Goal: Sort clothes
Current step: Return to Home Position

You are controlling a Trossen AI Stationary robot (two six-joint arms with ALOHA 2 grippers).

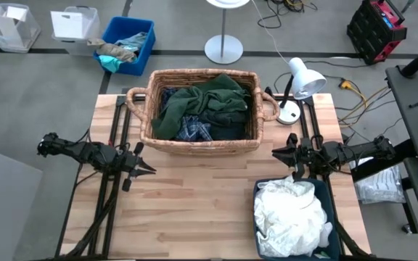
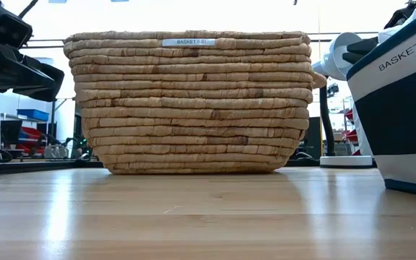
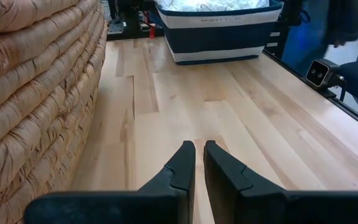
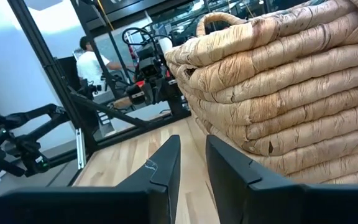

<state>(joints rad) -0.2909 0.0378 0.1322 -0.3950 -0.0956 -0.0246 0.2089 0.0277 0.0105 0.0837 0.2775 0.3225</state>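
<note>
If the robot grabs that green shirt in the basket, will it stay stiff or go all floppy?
Probably floppy: the green shirt lies crumpled in folds over the woven basket. It likely drapes down when lifted, and may drag the plaid garment tangled beside it.

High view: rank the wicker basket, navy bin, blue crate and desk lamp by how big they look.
1. Wicker basket, largest.
2. Navy bin, partly cut off by the picture's edge.
3. Blue crate.
4. Desk lamp, smallest.

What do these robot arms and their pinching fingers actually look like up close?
Both arms are dark, slim and jointed. The left gripper and right gripper each end in two matte black fingers, wedge-shaped and tapering to narrow tips. Thin dark cables run near their bases.
</note>
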